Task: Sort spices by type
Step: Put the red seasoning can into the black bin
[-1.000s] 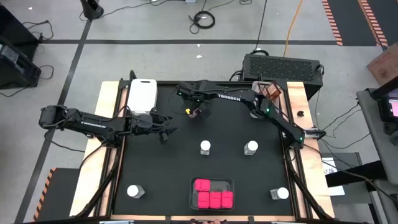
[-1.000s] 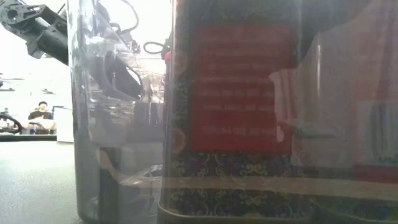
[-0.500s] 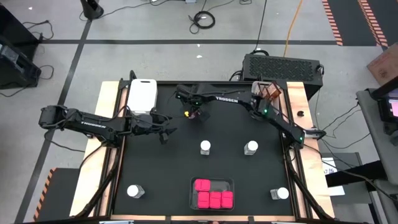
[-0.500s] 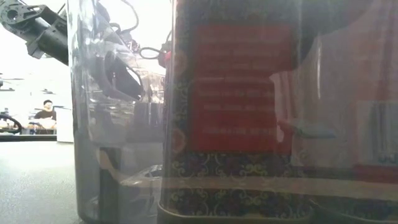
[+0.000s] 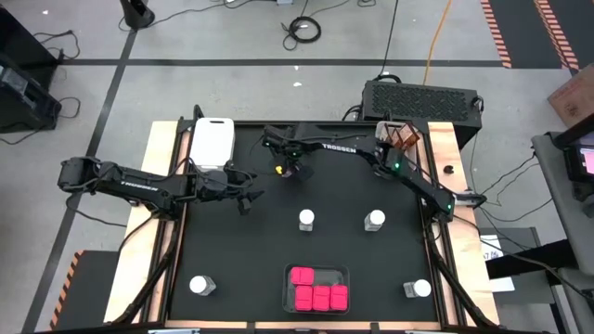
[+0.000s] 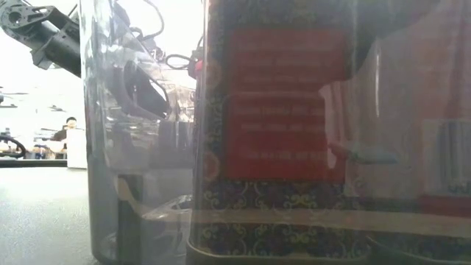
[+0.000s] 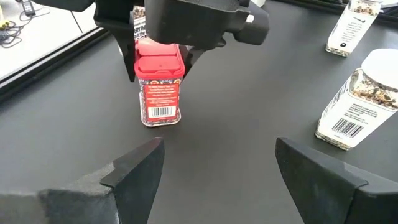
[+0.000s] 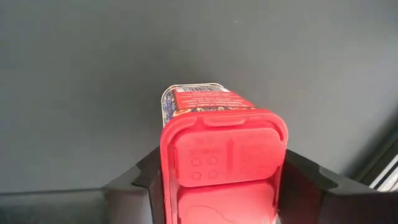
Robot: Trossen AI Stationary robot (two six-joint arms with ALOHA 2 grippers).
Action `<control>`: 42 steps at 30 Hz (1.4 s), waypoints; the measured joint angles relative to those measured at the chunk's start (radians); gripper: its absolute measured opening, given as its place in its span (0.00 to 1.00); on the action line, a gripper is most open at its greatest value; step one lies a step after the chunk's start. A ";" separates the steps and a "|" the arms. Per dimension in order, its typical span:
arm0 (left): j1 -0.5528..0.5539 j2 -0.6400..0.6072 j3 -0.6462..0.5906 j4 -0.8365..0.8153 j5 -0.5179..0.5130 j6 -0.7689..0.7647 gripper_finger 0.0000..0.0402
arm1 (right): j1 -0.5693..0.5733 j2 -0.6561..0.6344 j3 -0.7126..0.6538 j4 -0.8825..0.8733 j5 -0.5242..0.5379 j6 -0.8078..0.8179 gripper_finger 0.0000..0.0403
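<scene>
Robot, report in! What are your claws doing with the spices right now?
Right gripper closing around red-lidded spice box, box standing on table. Left gripper open, empty, waiting nearby. Nothing in the way.

high view count: four pink-topped boxes (image 5: 315, 291) packed in the clear tray (image 5: 286, 272) at the table's near edge, a fifth red-lidded box (image 7: 159, 84) at the far middle; four white-lidded clear jars (image 5: 306, 220) standing apart; brown jars (image 5: 405, 136) at the far right corner, number unclear.
</scene>
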 joint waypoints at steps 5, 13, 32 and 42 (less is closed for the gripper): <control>0.001 0.000 0.000 0.000 0.000 0.001 0.77 | 0.004 -0.046 -0.001 -0.004 -0.005 0.049 0.53; 0.001 0.000 0.000 0.000 0.000 0.011 0.77 | 0.010 -0.193 0.000 -0.096 -0.055 0.178 0.49; 0.006 0.000 0.000 0.008 0.005 0.018 0.77 | 0.199 -0.461 0.000 -0.405 -0.273 0.742 0.51; 0.005 0.000 0.000 0.008 0.053 -0.008 0.77 | 0.445 -0.487 0.000 -0.479 -0.266 1.077 0.51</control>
